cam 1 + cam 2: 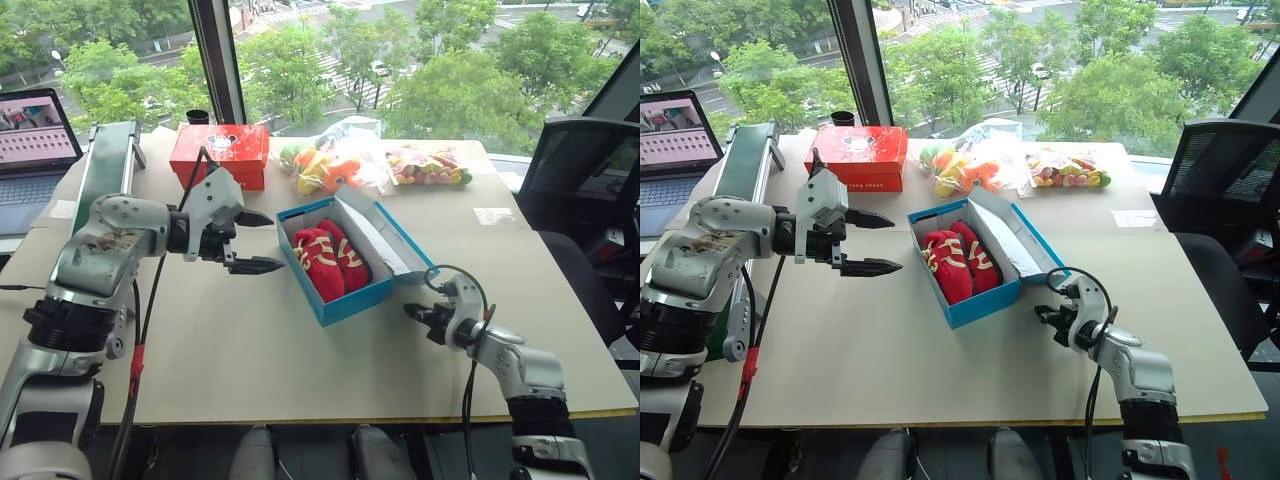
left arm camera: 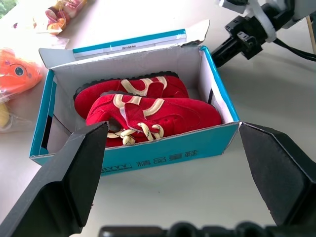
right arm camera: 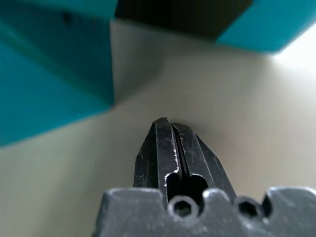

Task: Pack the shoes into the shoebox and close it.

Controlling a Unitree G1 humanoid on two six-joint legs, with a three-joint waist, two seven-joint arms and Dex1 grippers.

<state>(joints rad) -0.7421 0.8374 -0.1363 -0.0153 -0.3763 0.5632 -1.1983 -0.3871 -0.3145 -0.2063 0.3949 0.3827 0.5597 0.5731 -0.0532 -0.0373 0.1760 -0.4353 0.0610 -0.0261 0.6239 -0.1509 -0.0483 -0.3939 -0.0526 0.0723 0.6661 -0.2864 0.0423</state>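
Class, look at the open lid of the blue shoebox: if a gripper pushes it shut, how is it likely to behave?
The lid looks like thin cardboard, so it would probably flex rather than swing rigidly. It leans outward on its hinge, so a push should fold it over the shoes. The shoebox seems light and might slide on the table.

Shoes (image 2: 148, 111): toes tucked behind shoebox (image 2: 168, 150) front wall nearest left tool (image 1: 250, 240), soles unseen. Lettering on that wall only partly readable. Shoebox corner just ahead of right tool (image 3: 170, 129) blurred, cut by picture edge. Lid (image 1: 385, 240) outer face turned away, hidden. Laptop (image 1: 30, 150) beyond left tool cut off; screen content unreadable.
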